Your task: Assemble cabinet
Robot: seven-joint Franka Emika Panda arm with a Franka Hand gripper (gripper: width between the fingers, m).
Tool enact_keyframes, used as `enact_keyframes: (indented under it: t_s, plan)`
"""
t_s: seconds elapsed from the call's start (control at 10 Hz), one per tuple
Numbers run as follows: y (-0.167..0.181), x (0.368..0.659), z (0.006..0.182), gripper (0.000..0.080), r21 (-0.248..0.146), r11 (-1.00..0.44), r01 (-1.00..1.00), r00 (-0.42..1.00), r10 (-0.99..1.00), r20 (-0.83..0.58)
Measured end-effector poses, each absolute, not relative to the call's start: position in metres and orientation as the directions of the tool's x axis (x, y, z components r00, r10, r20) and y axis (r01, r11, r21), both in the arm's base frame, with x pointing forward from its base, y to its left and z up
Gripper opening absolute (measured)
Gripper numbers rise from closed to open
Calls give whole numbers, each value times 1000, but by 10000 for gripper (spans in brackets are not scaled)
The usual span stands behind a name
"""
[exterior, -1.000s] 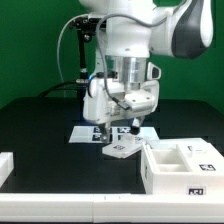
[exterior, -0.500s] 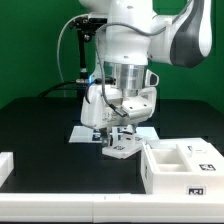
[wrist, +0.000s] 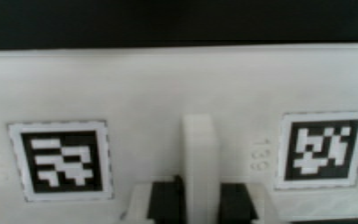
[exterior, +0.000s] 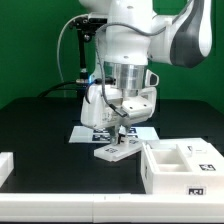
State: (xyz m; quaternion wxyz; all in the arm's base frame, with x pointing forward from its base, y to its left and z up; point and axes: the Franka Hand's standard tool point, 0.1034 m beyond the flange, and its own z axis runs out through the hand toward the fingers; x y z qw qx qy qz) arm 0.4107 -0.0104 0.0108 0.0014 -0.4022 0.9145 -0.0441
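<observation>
**Thin hold on the panel: a slip or a twist is the danger**

The flat white plastic panel [exterior: 114, 150] sits low in the middle of the exterior view on the black bench [exterior: 40, 130]. It is just in front of the marker board [exterior: 82, 134] and near, but apart from, the white blocky open-topped box [exterior: 185, 168] at the lower right. It looks slightly tilted, and I cannot tell whether its whole underside rests on the bench.

The fingers [exterior: 118, 124] hang straight down over the panel's middle. In the wrist view the panel fills the frame. A narrow raised rib [wrist: 195, 150] runs between its two square black-and-white tags [wrist: 64, 158], in line with the gap between the fingers. Whether they are clenched on that rib or only stand either side of it I cannot tell, because the contact is blurred.

The risks, as I judge them:

- **Slipping.** The rib is slim and smooth-looking, so it offers little to hold. The panel could slide out on a lift.
- **Pivoting.** The hold is near the middle, but either side could still sag and swing about the rib.
- **Snagging.** A drooping corner could drag on the bench or catch the marker board's edge.
- **Hitting the box.** Carried toward the lower right at a tilt, the panel could strike the box wall and shove it — or fail to seat squarely.
</observation>
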Motion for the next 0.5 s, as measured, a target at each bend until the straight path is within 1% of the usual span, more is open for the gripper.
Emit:
enact_keyframes:
  t_s: [0.2, 0.3, 0.5]
  plan:
    - [-11, 411, 11, 62, -83, 672, -736, -676, -736, 32]
    - [-14, 412, 12, 62, -88, 648, -756, -653, -757, 35]
    - [-38, 425, 30, 62, -127, 430, -894, -438, -898, 40]
